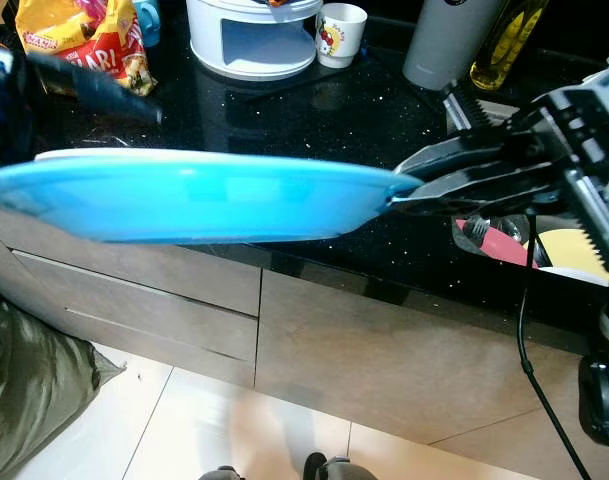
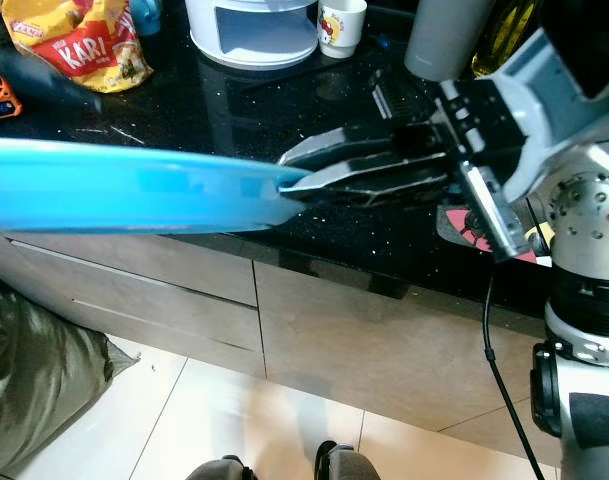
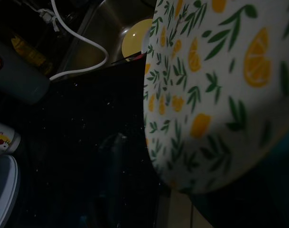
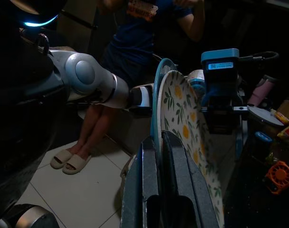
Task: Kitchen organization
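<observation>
A blue plate (image 1: 194,195) hangs upright and edge-on in front of the black counter (image 1: 314,120). A white plate against it carries a lemon and leaf print (image 3: 215,85), also visible in the right wrist view (image 4: 182,123). My right gripper (image 1: 399,190) is shut on the plate's right rim, one finger on each side. My left gripper (image 1: 14,90) is blurred at the plate's left end, and its hold on the plate is unclear.
On the counter stand a snack bag (image 1: 84,40), a white appliance (image 1: 254,35), a mug (image 1: 341,32), a grey bottle (image 1: 444,40) and an oil bottle (image 1: 504,40). A sink with a yellow plate (image 1: 569,250) lies right. A person (image 4: 135,42) stands nearby.
</observation>
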Tool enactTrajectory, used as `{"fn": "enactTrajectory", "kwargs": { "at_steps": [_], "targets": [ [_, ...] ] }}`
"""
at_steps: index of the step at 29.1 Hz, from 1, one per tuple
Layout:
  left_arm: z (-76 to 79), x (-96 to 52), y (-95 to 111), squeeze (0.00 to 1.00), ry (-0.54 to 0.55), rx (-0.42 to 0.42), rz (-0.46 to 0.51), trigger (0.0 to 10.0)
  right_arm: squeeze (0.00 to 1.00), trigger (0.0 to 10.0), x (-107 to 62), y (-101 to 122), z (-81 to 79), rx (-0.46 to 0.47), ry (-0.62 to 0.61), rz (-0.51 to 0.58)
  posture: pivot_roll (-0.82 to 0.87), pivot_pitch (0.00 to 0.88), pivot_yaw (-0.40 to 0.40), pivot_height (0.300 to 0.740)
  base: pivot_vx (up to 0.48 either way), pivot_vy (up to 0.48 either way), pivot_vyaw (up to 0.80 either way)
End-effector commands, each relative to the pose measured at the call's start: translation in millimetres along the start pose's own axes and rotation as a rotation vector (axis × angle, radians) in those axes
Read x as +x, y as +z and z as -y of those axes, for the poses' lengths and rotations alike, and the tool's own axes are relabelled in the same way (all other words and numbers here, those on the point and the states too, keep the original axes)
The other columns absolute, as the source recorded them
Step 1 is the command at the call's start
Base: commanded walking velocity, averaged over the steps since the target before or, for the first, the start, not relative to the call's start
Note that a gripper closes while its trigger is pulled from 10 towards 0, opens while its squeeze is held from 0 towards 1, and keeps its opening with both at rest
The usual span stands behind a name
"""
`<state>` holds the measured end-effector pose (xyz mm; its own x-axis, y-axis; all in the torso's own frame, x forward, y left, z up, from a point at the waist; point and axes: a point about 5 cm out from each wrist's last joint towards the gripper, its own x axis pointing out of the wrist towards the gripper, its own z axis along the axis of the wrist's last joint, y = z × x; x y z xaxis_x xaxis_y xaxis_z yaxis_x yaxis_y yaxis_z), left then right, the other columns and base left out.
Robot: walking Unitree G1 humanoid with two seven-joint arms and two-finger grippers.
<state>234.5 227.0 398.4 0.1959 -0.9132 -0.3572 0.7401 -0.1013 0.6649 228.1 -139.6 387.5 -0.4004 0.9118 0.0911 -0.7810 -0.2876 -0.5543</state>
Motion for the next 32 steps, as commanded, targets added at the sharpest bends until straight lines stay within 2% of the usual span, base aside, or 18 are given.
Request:
{"fn": "enactTrajectory", "kwargs": {
  "at_steps": [1,10,16,20,25,26,29,30,31,32],
  "targets": [
    [0.0,0.0,3,0.00,-0.005,0.003,0.037,0.0,0.00,0.0,-0.6,7,-5.3,-0.023,0.029,0.000,0.11,0.114,-0.038,0.740,0.000,0.000,0.00],
    [0.8,-3.5,9,0.00,-0.015,0.002,0.059,0.0,0.00,0.0,-5.1,8,-4.5,-0.024,0.024,0.001,0.11,0.117,-0.037,0.740,0.000,0.000,0.00],
    [1.7,-3.5,9,0.00,-0.019,-0.003,0.057,0.0,0.00,0.0,-5.0,-3,8.2,-0.037,0.005,-0.021,0.11,0.117,-0.037,0.740,0.000,0.000,0.00],
    [0.6,-6.8,4,0.00,0.001,-0.008,0.013,0.0,0.00,0.0,4.5,-14,7.8,-0.076,-0.025,-0.142,0.12,0.119,-0.040,0.740,0.000,0.000,0.00],
    [-1.9,-13.9,-10,0.00,0.027,-0.022,-0.096,0.0,0.00,0.0,3.5,-24,7.1,-0.097,-0.032,-0.227,0.12,0.123,-0.042,0.740,0.000,0.000,0.00],
    [-1.5,-17.3,-17,0.00,0.030,-0.039,-0.136,0.8,0.00,0.0,3.6,-29,6.5,-0.107,-0.029,-0.250,0.13,0.130,-0.041,0.740,0.000,0.000,0.00],
    [-1.3,-20.2,-22,0.00,0.034,-0.052,-0.160,1.4,0.00,0.0,4.0,-33,6.3,-0.115,-0.026,-0.266,0.14,0.132,-0.041,0.740,0.000,0.000,0.00],
    [-1.9,-22.6,-25,0.00,0.041,-0.061,-0.176,3.3,0.00,0.0,4.4,-36,6.9,-0.124,-0.024,-0.282,0.14,0.136,-0.043,0.740,0.000,0.000,0.00],
    [-4.0,-24.4,-30,0.00,0.053,-0.065,-0.200,3.8,0.00,0.0,4.9,-41,8.3,-0.134,-0.022,-0.308,0.14,0.141,-0.043,0.740,0.000,0.000,0.00],
    [-4.0,-24.4,-30,0.00,0.053,-0.065,-0.200,3.8,0.00,0.0,4.9,-41,8.3,-0.134,-0.022,-0.308,0.14,0.141,-0.043,0.740,0.000,0.000,0.00]
  ]
}}
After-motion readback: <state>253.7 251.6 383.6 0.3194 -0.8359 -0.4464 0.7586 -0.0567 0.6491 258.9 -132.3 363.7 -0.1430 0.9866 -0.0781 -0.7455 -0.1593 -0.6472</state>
